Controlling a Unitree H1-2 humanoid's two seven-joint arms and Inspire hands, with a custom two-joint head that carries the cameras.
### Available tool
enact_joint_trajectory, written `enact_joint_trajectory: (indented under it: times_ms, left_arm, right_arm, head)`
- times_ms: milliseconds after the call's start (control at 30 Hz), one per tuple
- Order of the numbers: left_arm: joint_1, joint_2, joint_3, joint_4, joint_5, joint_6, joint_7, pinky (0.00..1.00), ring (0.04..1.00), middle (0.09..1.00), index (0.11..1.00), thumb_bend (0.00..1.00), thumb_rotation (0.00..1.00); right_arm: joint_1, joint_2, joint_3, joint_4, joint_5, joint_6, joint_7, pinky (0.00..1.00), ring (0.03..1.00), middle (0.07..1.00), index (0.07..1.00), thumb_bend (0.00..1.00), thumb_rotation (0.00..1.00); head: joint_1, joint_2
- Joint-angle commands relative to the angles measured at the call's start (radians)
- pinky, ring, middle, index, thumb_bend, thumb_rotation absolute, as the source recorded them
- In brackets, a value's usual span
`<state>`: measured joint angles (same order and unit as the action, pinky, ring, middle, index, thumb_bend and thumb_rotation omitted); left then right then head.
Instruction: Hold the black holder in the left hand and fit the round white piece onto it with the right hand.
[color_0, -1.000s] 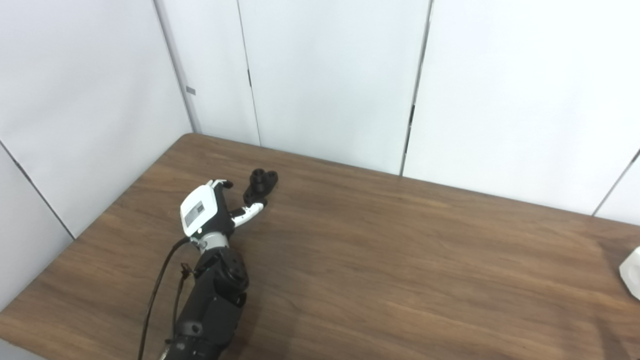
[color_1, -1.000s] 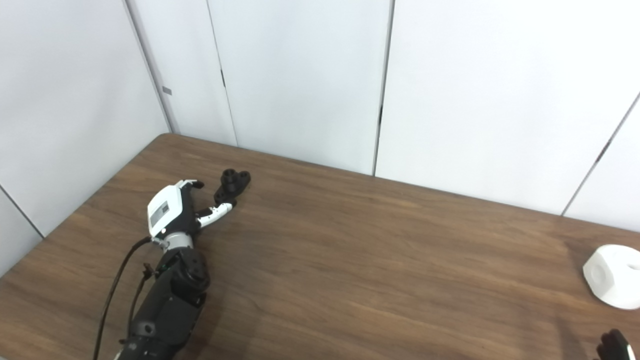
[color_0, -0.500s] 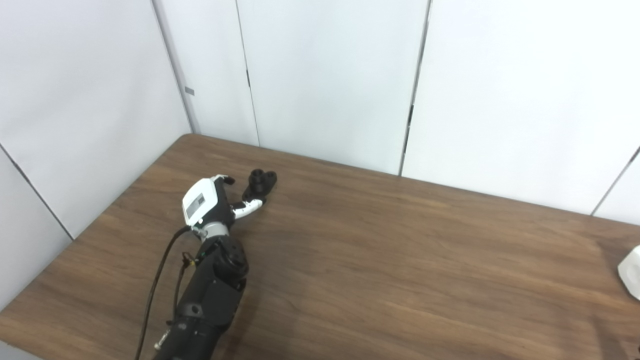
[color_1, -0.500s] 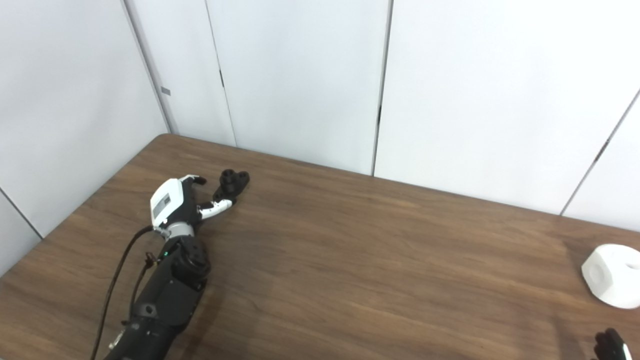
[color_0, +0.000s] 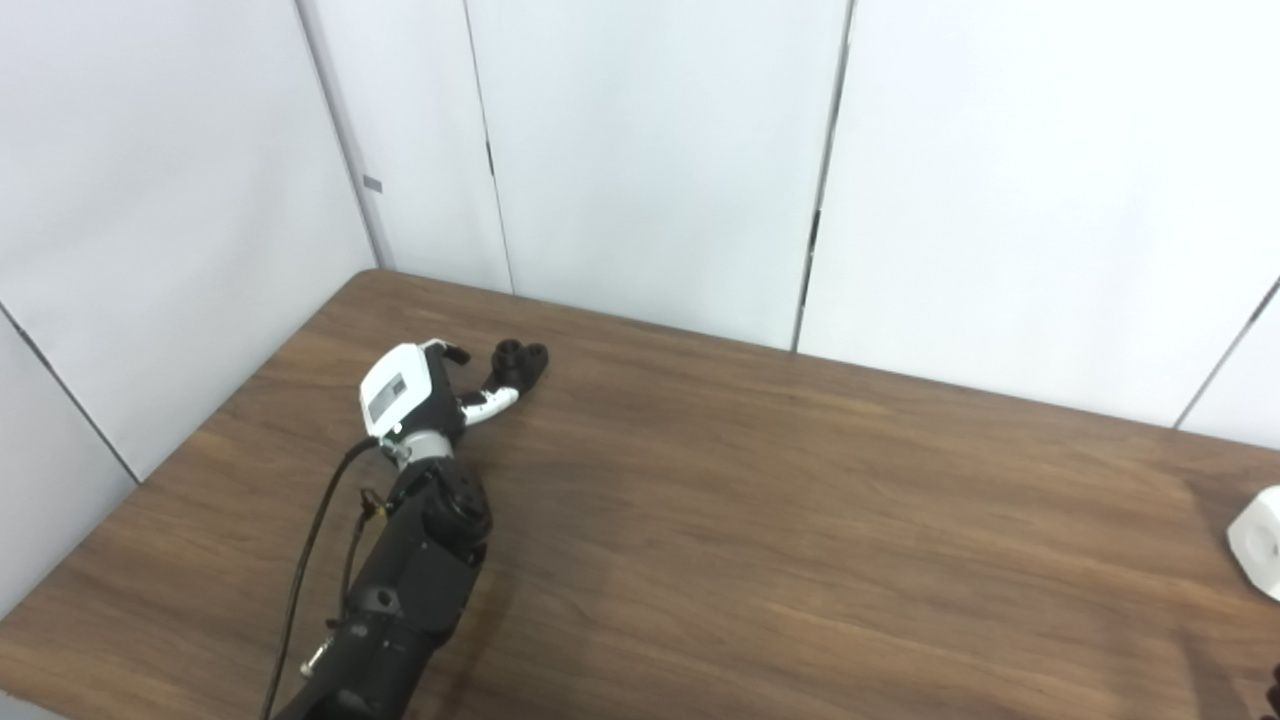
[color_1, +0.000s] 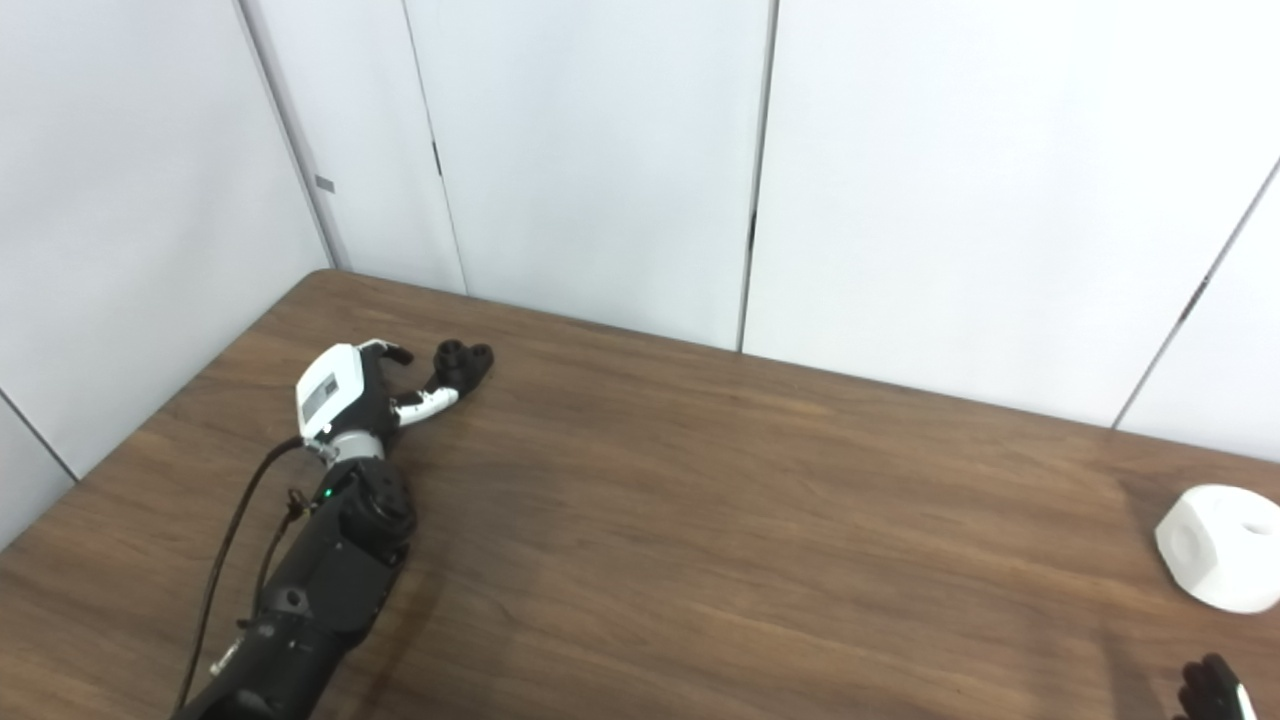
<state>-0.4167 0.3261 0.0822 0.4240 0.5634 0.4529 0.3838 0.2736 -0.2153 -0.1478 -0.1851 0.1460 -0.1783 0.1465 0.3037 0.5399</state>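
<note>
The black holder (color_0: 519, 362) lies on the wooden table (color_0: 760, 500) near its far left corner. My left hand (color_0: 415, 395) sits just left of it, open, with the thumb reaching under the holder's near end and the fingers curled above; nothing is gripped. The round white piece (color_1: 1220, 548) rests at the table's right edge, cut off in the left eye view (color_0: 1258, 540). Only dark fingertips (color_1: 1210, 688) of my right hand show at the bottom right corner, below the white piece and apart from it.
White wall panels (color_0: 640, 150) stand close behind the table's far edge and along its left side. A black cable (color_0: 310, 560) runs along my left forearm.
My left hand has crept forward toward the black holder, thumb now closer to it. The right hand's fingertips have stayed still. The camera has shifted slightly.
</note>
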Motion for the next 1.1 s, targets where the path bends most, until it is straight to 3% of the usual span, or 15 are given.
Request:
enact_joint_trajectory:
  times_ms: [0, 167, 500, 1067]
  left_arm:
    - [-0.033, 0.003, -0.015, -0.009, -0.009, -0.022, 0.003, 0.83, 0.892, 0.845, 0.649, 0.80, 0.33]
    - [-0.036, 0.013, -0.039, 0.005, -0.002, -0.011, 0.007, 0.80, 0.868, 0.820, 0.633, 0.81, 0.33]
    - [-0.038, 0.028, -0.052, 0.014, 0.018, 0.016, -0.051, 0.85, 0.886, 0.834, 0.634, 0.80, 0.32]
    - [-0.053, 0.020, -0.040, 0.064, 0.199, 0.017, -0.108, 0.92, 0.914, 0.852, 0.630, 0.83, 0.34]
  right_arm:
    - [0.057, 0.031, 0.011, 0.034, 0.006, 0.008, -0.009, 1.00, 0.995, 0.977, 0.977, 0.52, 1.00]
    - [0.057, 0.037, 0.010, 0.034, 0.006, 0.008, -0.011, 1.00, 0.991, 0.976, 0.975, 0.54, 1.00]
    - [0.052, 0.042, 0.012, 0.037, 0.006, 0.002, -0.011, 1.00, 0.986, 0.977, 0.978, 0.52, 1.00]
    - [0.049, 0.043, 0.013, 0.040, 0.013, 0.004, -0.008, 1.00, 0.997, 0.988, 0.994, 0.48, 1.00]
  head:
    - [0.001, 0.001]
    - [0.001, 0.003]
    - [0.001, 0.004]
    - [0.006, 0.008]
